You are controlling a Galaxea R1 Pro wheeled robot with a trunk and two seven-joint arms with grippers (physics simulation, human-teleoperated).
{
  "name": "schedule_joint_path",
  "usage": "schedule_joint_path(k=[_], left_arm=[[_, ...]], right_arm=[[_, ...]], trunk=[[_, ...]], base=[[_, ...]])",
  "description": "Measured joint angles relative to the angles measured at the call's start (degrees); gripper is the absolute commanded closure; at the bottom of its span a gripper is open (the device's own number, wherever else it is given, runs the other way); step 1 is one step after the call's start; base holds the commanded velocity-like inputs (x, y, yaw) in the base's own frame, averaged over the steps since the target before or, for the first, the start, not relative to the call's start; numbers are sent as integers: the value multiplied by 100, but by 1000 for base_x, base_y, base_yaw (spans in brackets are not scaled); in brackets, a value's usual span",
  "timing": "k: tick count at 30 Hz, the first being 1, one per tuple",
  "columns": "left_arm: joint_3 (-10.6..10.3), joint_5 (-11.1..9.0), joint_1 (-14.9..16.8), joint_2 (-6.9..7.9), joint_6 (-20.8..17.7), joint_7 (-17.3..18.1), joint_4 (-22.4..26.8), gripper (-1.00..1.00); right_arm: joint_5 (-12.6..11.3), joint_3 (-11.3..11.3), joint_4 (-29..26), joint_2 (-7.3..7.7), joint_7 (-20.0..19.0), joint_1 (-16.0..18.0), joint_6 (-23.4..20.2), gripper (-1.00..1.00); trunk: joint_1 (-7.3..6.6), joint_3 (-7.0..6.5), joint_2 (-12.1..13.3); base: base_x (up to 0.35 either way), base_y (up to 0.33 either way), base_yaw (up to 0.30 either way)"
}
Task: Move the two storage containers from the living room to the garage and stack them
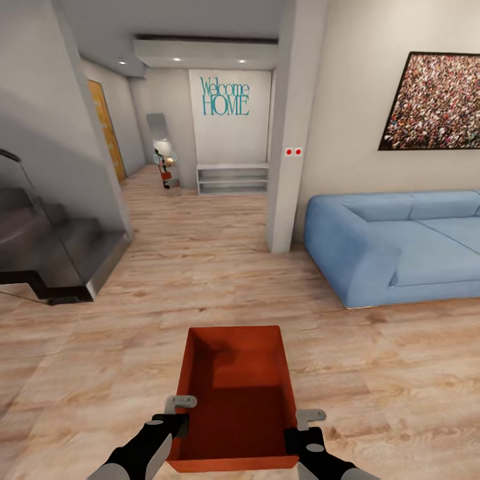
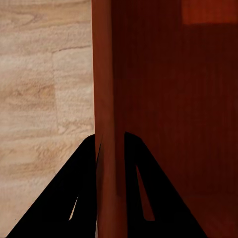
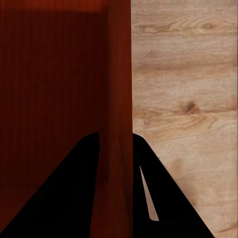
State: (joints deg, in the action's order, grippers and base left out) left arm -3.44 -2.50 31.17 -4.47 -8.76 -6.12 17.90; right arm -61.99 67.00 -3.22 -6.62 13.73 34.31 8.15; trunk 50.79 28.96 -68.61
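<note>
— Nearest us, both tools are clamped on one storage container (image 1: 235, 393): the left tool (image 1: 179, 415) pinches its left wall, the right tool (image 1: 303, 428) its right wall. The wrist views show each thin red wall squeezed between narrow black fingers (image 2: 79, 198).

— So which step is this?

— Carrying, I'd judge. The bin hangs low in front of the robot, above the wood-plank floor (image 1: 200, 267) of the living room, open top up and empty inside. The garage is not in sight, and neither is a second bin.

— What does the next move need?

— Driving on while both grips stay level and equally tight; a thin wall could slip or the bin could tilt.

— Anything in the way?

— A blue sofa (image 1: 400, 243) sits right, a dark staircase (image 1: 53, 253) left, and a white pillar (image 1: 287, 167) stands between. The open lane runs toward the hallway with the "Welcome HOME" wall (image 1: 225, 97) and a low shelf (image 1: 232, 179). An orange door (image 1: 107, 130) shows far left.
</note>
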Motion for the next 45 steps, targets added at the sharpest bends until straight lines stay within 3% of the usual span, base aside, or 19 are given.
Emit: schedule_joint_path(k=[12,27,45], left_arm=[[3,3,1,0,-2,1,-4,100],[3,0,-2,1,-7,0,-3,100],[1,5,2,0,-4,0,-1,100]], right_arm=[[-2,2,0,0,-1,0,-6,100],[1,1,2,-1,-4,1,-15,100],[-1,-4,7,-3,-5,0,1,100]], trunk=[[0,0,0],[0,65,0],[0,73,0]], base=[[324,0,5],[324,0,246],[324,0,9]])
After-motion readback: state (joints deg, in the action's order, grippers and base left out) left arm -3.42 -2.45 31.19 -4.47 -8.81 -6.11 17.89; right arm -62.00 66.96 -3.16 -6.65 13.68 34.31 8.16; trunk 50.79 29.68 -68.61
